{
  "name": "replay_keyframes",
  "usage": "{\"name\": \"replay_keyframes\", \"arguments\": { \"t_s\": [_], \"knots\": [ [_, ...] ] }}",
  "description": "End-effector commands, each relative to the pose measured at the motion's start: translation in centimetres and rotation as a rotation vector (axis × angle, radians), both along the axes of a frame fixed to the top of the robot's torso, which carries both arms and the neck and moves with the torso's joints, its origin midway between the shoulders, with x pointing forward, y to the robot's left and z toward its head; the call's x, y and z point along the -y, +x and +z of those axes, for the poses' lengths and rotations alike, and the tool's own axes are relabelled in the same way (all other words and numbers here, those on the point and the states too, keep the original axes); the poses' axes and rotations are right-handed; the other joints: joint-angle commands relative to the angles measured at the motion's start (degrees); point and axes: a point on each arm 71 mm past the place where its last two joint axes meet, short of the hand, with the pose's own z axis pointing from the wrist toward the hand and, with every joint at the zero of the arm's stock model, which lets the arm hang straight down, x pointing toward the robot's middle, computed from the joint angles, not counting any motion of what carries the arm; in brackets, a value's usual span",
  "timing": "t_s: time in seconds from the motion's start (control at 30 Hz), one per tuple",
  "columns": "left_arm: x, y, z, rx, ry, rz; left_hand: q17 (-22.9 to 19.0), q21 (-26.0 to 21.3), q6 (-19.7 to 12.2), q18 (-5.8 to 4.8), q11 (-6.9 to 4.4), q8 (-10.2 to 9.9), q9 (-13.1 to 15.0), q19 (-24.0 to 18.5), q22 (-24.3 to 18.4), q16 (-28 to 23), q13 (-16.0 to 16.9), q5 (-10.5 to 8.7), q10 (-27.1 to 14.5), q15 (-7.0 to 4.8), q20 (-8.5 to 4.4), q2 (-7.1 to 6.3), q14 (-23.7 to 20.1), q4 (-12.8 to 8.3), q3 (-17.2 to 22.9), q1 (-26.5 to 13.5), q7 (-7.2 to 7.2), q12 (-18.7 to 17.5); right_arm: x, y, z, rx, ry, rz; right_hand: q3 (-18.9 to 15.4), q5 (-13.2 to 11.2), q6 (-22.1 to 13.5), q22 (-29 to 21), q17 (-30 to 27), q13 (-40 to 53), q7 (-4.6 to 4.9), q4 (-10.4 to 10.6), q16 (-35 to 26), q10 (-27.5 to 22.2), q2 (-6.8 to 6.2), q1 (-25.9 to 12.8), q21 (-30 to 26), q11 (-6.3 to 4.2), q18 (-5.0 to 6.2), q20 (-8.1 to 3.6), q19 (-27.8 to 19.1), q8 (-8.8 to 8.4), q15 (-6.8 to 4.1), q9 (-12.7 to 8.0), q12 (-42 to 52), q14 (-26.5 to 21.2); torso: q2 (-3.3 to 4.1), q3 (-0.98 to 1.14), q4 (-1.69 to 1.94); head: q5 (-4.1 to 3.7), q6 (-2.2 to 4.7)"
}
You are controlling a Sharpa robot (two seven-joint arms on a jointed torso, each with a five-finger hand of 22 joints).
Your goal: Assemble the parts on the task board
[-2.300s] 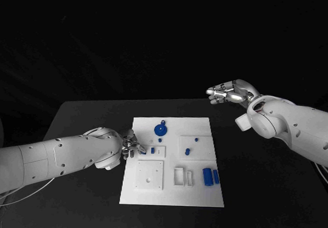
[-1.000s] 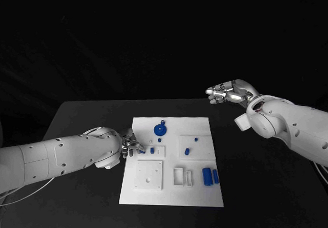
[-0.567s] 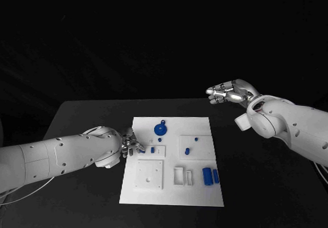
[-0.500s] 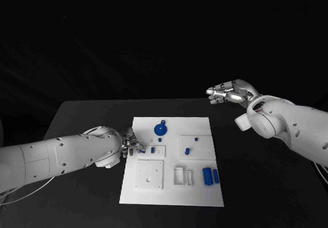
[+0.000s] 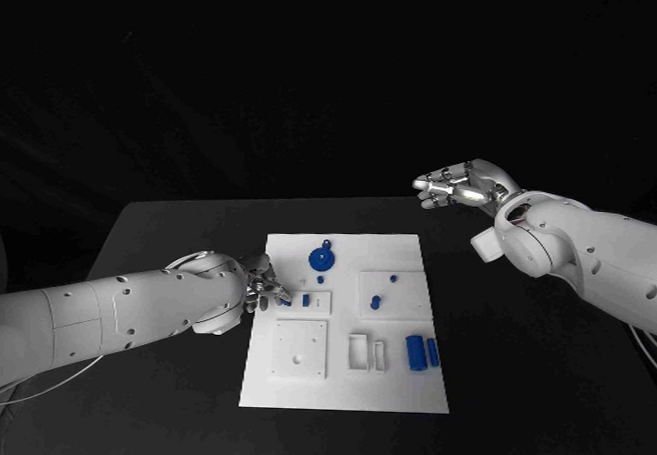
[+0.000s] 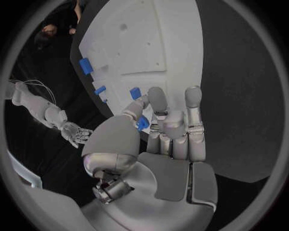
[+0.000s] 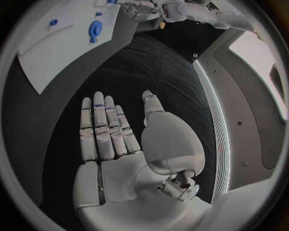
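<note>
Left silver hand (image 5: 258, 287) at left edge of white rectangular task board (image 5: 345, 388); thumb and finger pinch small blue part (image 6: 142, 123); remaining fingers partly curled. Just beyond fingertips, blue peg (image 5: 306, 300) in board; blue toothed wheel (image 5: 323, 258) farther off. Right silver hand (image 5: 457, 184) raised well apart beyond board, fingers straight, close together, holding nothing.

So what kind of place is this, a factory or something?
More likely a robot test bench or lab. A black table holds one white task board with small blue parts, and the left hand works at its edge.
</note>
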Motion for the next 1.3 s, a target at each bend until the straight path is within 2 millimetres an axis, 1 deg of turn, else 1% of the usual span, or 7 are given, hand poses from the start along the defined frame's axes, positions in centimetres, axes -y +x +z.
{"name": "replay_keyframes", "arguments": {
  "t_s": [0.03, 0.4, 0.83, 1.1, 1.3],
  "knots": [
    [0.34, -0.26, -0.33, 0.005, 0.051, -0.05, 0.0, 0.3, 7.6, 0.33, -2.53, 0.4, 0.0, -0.5, 1.1, 0.3, 0.1, 0.23, 0.8, -0.36, 0.06, 1.59, 0.1, -1.6, 1.7, 2.1, -5.26, 0.1, -0.16, -0.05, -0.02, -0.001, 0.002, 0.017, 0.0, 0.2, -0.3, -0.1, -0.1, 0.0, 0.16, 0.2, -0.3, -0.5, 0.2, -0.3, 0.0, -0.06, -0.43, 0.04, -0.5, -0.05, -0.08, -0.1, -0.2, -0.5, 0.02, 0.03, -0.05, -0.02, 0.01],
    [0.65, -0.28, -0.17, 0.033, 0.083, -0.082, 0.1, 0.4, 7.7, 0.38, -2.55, 0.4, 0.0, -0.5, 1.1, 0.3, 0.1, 0.32, 0.8, -0.36, 0.1, 1.52, 0.1, -1.4, 1.7, 2.3, -5.27, 0.1, -0.17, -0.06, -0.03, -0.001, 0.002, 0.018, 0.0, 0.2, -0.3, -0.1, -0.1, 0.0, 0.16, 0.2, -0.3, -0.5, 0.2, -0.3, 0.0, -0.06, -0.43, 0.04, -0.5, -0.05, -0.08, -0.1, -0.2, -0.5, 0.0, 0.01, -0.03, -0.05, -0.03],
    [0.78, -0.77, 0.03, 0.038, 0.012, -0.066, 0.3, 0.5, 7.7, 0.42, -2.56, 0.4, 0.0, -0.5, 1.1, 0.4, 0.2, 0.5, 0.8, -0.37, 0.12, 1.41, 0.1, -1.4, 1.8, 2.4, -5.29, 0.2, -0.18, -0.07, -0.07, -0.002, 0.002, 0.019, 0.0, 0.2, -0.3, -0.1, -0.1, 0.0, 0.16, 0.2, -0.3, -0.5, 0.2, -0.3, 0.0, -0.06, -0.43, 0.04, -0.5, -0.05, -0.08, -0.1, -0.2, -0.5, 0.04, -0.03, 0.0, -0.08, -0.1],
    [0.44, -0.88, 0.19, 0.055, -0.017, -0.048, 0.3, 0.5, 7.7, 0.42, -2.56, 0.4, 0.0, -0.5, 1.1, 0.4, 0.2, 0.5, 0.8, -0.37, 0.12, 1.41, 0.1, -1.4, 1.8, 2.4, -5.29, 0.2, -0.16, -0.07, -0.08, -0.002, 0.002, 0.018, 0.0, 0.2, -0.3, -0.1, -0.1, 0.0, 0.16, 0.2, -0.3, -0.5, 0.2, -0.3, 0.0, -0.06, -0.43, 0.04, -0.5, -0.05, -0.08, -0.1, -0.2, -0.5, 0.03, -0.01, 0.01, -0.05, -0.18],
    [0.29, -0.88, 0.38, 0.088, -0.039, -0.039, 0.3, 0.5, 7.8, 0.45, -2.6, 0.4, 0.0, -0.5, 1.1, 0.4, 0.3, 0.55, 0.8, -0.41, 0.1, 1.4, 0.1, -1.4, 1.9, 2.4, -5.3, 0.2, -0.13, -0.07, -0.08, -0.002, 0.002, 0.017, 0.0, 0.2, -0.3, -0.1, -0.1, 0.0, 0.16, 0.2, -0.3, -0.5, 0.2, -0.3, 0.0, -0.06, -0.43, 0.04, -0.5, -0.05, -0.08, -0.1, -0.2, -0.5, 0.02, -0.03, 0.02, 0.05, -0.19]
  ]
}}
